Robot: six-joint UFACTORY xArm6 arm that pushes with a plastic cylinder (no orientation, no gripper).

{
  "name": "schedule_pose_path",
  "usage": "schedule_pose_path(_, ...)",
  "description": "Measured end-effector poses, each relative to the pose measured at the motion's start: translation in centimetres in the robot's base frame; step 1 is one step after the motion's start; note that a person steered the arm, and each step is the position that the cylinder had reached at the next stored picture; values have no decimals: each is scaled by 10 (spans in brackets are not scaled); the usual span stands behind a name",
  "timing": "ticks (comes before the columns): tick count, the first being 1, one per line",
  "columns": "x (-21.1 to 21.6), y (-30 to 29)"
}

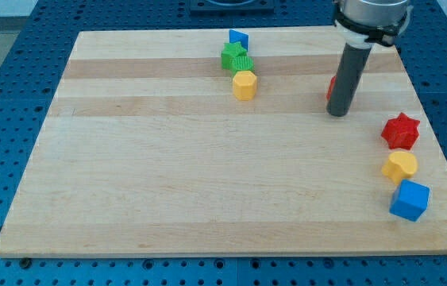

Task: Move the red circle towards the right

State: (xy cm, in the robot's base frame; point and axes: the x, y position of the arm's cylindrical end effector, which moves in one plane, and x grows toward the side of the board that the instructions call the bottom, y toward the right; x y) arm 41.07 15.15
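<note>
The table (167, 175), a pale wooden board, filled most of the view over a blue perforated surface (1, 119). My arm came down from the view's top right as a dark rod (348, 75); it carried no end effector with parts to stand apart or together, only my tip (337, 114), which rested on the wood. The red circle (330, 87) sat right behind the rod, a sliver of it showing at the rod's left edge, so I could not tell whether they touched. Near the view's right edge lay three blocks in a column: a blue cube (410, 199) lowest, a yellow block (399, 166) just above it, and a red star-shaped block (400, 130) above that, all well apart from my tip. At the view's top centre a green block (236, 58) sat between a yellow hexagonal block (244, 84) below and a small blue block (238, 37) above, packed close together.
</note>
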Motion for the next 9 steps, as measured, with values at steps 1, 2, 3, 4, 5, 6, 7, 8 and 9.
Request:
schedule_pose_path(1,12,-57)
schedule_pose_path(2,-8,-62)
schedule_pose_path(3,-47,-19)
schedule_pose_path(4,-47,-1)
schedule_pose_path(5,-40,21)
schedule_pose_path(6,-23,42)
schedule_pose_path(7,-21,44)
schedule_pose_path(8,-19,44)
schedule_pose_path(9,-21,29)
